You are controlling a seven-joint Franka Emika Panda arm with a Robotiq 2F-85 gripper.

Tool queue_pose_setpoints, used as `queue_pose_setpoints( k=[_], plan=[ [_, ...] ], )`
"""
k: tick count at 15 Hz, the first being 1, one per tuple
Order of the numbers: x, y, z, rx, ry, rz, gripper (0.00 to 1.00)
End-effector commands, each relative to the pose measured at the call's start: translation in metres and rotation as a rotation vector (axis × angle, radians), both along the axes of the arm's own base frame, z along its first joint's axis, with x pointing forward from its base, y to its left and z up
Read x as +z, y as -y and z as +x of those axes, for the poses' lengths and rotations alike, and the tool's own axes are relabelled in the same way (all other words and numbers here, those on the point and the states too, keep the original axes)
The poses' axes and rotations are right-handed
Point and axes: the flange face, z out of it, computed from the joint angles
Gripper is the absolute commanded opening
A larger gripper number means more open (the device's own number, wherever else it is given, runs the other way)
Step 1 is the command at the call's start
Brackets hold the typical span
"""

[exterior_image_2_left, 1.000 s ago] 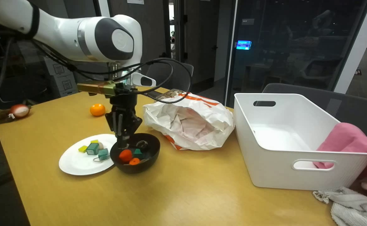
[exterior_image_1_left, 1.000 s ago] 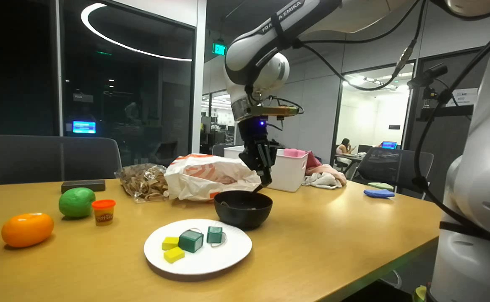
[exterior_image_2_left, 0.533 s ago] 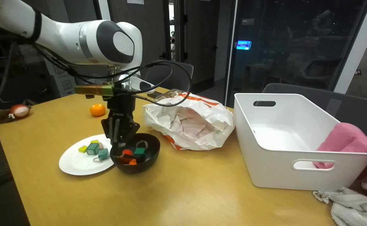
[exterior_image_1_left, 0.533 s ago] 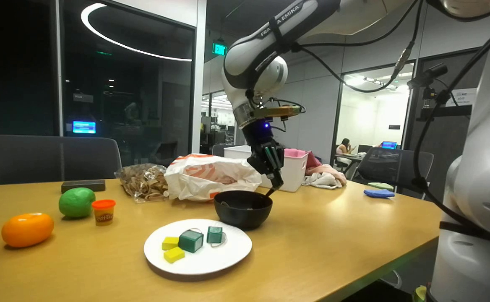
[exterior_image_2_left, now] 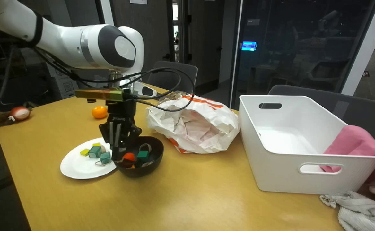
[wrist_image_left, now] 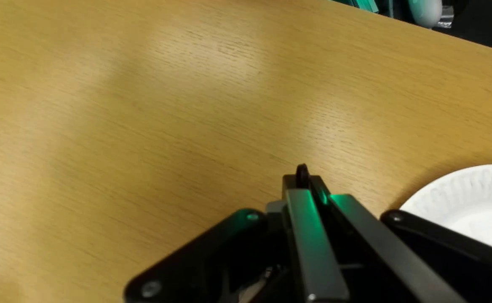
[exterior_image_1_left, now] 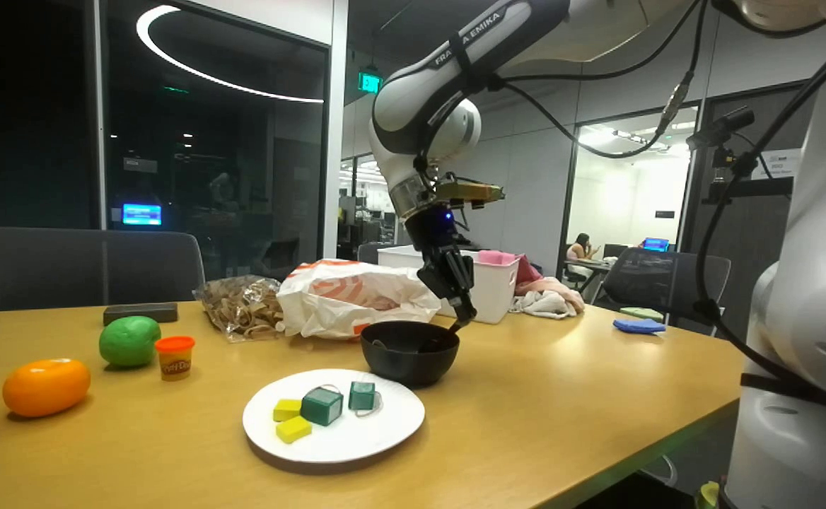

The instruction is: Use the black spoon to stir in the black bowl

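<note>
The black bowl [exterior_image_1_left: 409, 362] stands upright on the table in both exterior views. In it are a red-orange ball [exterior_image_2_left: 129, 156] and a green block [exterior_image_2_left: 143, 155]. My gripper [exterior_image_1_left: 464, 312] hangs tilted just above the bowl's rim, on the side away from the white bin, shut on the thin handle of the black spoon [exterior_image_1_left: 455, 327]. The spoon slants down over the rim into the bowl, its lower end hard to make out against the dark inside. In the wrist view, the handle's end [wrist_image_left: 302, 173] pokes out between the closed fingertips; the bowl is out of that view.
A white plate [exterior_image_1_left: 335, 447] with yellow and green blocks sits beside the bowl. Close behind are a white plastic bag [exterior_image_2_left: 194, 125] and a white bin [exterior_image_2_left: 303, 175]. Farther off lie a green fruit [exterior_image_1_left: 130, 341], a Play-Doh tub [exterior_image_1_left: 175, 358] and an orange fruit [exterior_image_1_left: 47, 387].
My gripper has moved outward to the bowl's rim, dipped and tilted, carrying the spoon along. Inside the bowl, the small orange piece is now mostly covered.
</note>
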Motion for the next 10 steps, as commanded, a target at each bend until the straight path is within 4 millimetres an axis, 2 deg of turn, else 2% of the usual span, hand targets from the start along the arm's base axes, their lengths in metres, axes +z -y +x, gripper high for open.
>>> queue_pose_setpoints(
  k=[1, 6, 10],
  plan=[
    [-0.0003, -0.007, 0.0024, 0.044, 0.013, 0.068, 0.08],
    [-0.0009, -0.0114, 0.0039, 0.07, 0.033, 0.183, 0.08],
    [-0.0026, -0.0122, 0.0064, 0.077, 0.063, 0.185, 0.08]
  ],
)
